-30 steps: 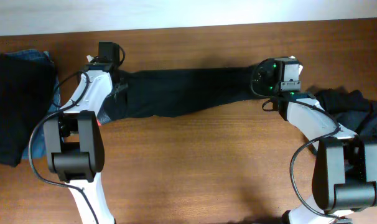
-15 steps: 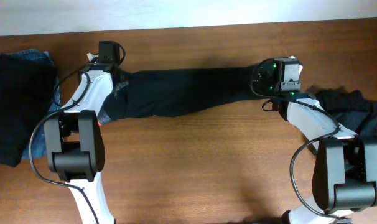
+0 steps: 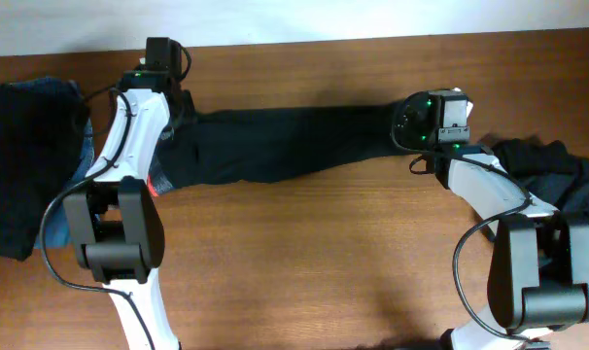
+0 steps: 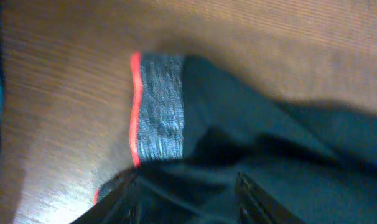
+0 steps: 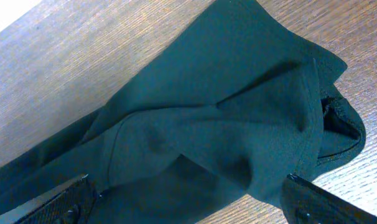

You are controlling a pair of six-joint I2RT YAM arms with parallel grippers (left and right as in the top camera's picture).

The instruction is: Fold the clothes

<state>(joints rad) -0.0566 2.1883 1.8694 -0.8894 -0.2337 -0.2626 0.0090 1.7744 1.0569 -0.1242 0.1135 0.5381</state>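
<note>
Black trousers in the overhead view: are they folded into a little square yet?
No, the long black trousers lie stretched out in one long strip across the brown wooden table.

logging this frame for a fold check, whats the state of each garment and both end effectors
black trousers, unfolded, stretched lengthwise across the table
waistband, lying flat, red edge showing
left end effector, open, over the waistband end
right end effector, open, over the leg end
left pile, stacked, black on blue denim
right heap, crumpled, unfolded
</note>
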